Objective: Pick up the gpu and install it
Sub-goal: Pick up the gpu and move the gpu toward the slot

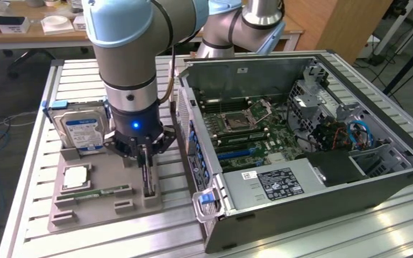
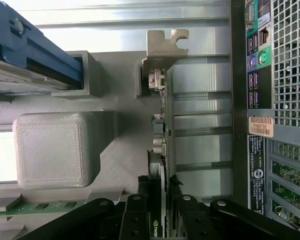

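Observation:
The gpu (image 1: 148,181) stands on edge in a slot of the grey holder (image 1: 106,171), just outside the open computer case (image 1: 335,177). My gripper (image 1: 146,157) reaches straight down over the card's upper edge, shut on it, one finger against each face. The wrist view looks along the gpu (image 2: 166,125) edge-on, with its silver bracket (image 2: 162,47) at the far end and my gripper (image 2: 161,220) clamped on the near part. The card still sits in the holder. Inside the case the motherboard (image 1: 253,134) lies exposed.
The holder also carries a hard drive (image 1: 83,129) with a blue-white label, a processor (image 1: 76,177) and a green memory stick (image 1: 95,193). The case's rear panel (image 2: 280,100), with ports and grille, stands close beside the card. The holder and case rest on a slatted metal table (image 1: 41,107).

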Tool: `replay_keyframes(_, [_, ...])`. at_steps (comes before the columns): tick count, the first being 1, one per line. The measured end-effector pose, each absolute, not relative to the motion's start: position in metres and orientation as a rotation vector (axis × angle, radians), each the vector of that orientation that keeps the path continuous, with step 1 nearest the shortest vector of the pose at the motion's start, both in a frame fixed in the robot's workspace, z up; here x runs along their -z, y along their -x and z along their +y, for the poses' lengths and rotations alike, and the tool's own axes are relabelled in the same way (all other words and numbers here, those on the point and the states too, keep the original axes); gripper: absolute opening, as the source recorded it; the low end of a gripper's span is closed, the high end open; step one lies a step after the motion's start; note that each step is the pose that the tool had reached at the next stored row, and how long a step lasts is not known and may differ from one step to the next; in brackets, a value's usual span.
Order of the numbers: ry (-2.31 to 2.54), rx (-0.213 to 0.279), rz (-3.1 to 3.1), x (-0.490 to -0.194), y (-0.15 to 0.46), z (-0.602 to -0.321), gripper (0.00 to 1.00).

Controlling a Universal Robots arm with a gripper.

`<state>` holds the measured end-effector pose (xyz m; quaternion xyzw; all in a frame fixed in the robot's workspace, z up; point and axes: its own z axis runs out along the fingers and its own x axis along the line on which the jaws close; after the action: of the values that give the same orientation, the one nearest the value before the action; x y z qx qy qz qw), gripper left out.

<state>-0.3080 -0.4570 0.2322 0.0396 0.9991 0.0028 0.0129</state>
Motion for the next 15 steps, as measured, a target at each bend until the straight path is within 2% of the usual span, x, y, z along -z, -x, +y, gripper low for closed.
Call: replay_keyframes(15, [-0.123,-0.009,3.113,-0.2322,0.3081,-0.4570,0.26])
